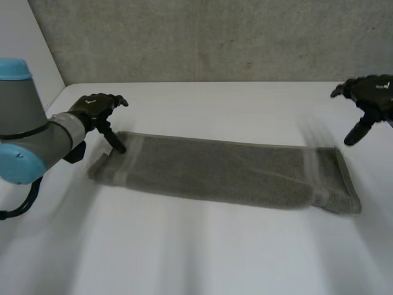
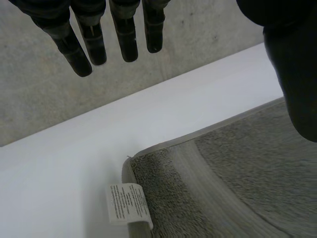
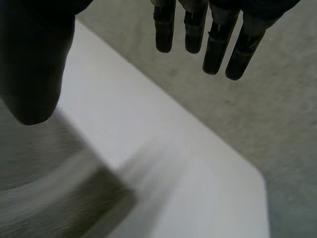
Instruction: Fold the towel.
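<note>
A grey-green towel (image 1: 227, 172) lies flat on the white table (image 1: 196, 252) as a long folded strip running left to right. My left hand (image 1: 98, 109) hovers over the towel's left end, fingers straight and spread, thumb pointing down near the far left corner. In the left wrist view its fingers (image 2: 89, 39) are straight above the towel corner (image 2: 208, 188) with a white care label (image 2: 128, 203). My right hand (image 1: 368, 95) is raised above and behind the towel's right end, open and holding nothing. Its fingers (image 3: 208, 39) hang straight over the table's corner, the towel (image 3: 54, 198) under the thumb.
A grey concrete wall (image 1: 209, 37) stands right behind the table's far edge. The table's far right corner (image 3: 257, 173) lies near my right hand. Bare white tabletop stretches in front of the towel.
</note>
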Controlling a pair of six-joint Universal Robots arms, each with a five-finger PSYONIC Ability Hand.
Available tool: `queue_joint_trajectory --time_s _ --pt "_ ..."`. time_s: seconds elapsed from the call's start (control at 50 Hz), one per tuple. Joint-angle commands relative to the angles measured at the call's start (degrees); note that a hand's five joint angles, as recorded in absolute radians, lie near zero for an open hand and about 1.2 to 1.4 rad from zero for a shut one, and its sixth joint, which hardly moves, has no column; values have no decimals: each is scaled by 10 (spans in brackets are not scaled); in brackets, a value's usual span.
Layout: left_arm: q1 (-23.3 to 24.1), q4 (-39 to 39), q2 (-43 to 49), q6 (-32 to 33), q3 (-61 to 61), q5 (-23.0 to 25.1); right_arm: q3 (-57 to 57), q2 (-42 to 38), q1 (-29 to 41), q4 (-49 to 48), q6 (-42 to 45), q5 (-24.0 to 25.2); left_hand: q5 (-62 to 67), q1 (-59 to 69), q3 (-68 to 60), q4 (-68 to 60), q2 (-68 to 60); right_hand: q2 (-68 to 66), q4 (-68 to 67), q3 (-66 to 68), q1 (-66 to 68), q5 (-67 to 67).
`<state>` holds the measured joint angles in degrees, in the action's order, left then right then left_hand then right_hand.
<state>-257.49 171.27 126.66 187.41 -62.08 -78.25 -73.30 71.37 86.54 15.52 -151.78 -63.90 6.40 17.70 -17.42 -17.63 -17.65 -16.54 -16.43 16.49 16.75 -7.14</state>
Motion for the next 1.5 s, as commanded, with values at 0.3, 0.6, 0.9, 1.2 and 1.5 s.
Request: queue_joint_trajectory --time_s 0.3,0.6,0.9,1.2,1.5 --pt "-5 199 -188 -1 -329 1 -319 45 1 -138 125 -9 0 -13 10 12 12 -99 -100 99 97 -93" --pt "-6 203 -188 -1 -345 1 -279 18 -101 -235 176 -83 -1 -14 12 14 14 -635 -636 635 632 -629" --pt "-7 204 -189 -1 -346 1 -162 76 50 -258 227 -137 -3 -16 13 15 15 -635 -636 635 632 -629" --pt "-13 218 -186 -1 -353 1 -205 -74 463 -389 273 -156 -3 -16 13 15 15 -635 -636 635 632 -629" --pt "1 218 -183 -1 -343 2 -264 21 381 -387 273 -152 -6 -19 17 19 19 65 64 -65 -68 71"
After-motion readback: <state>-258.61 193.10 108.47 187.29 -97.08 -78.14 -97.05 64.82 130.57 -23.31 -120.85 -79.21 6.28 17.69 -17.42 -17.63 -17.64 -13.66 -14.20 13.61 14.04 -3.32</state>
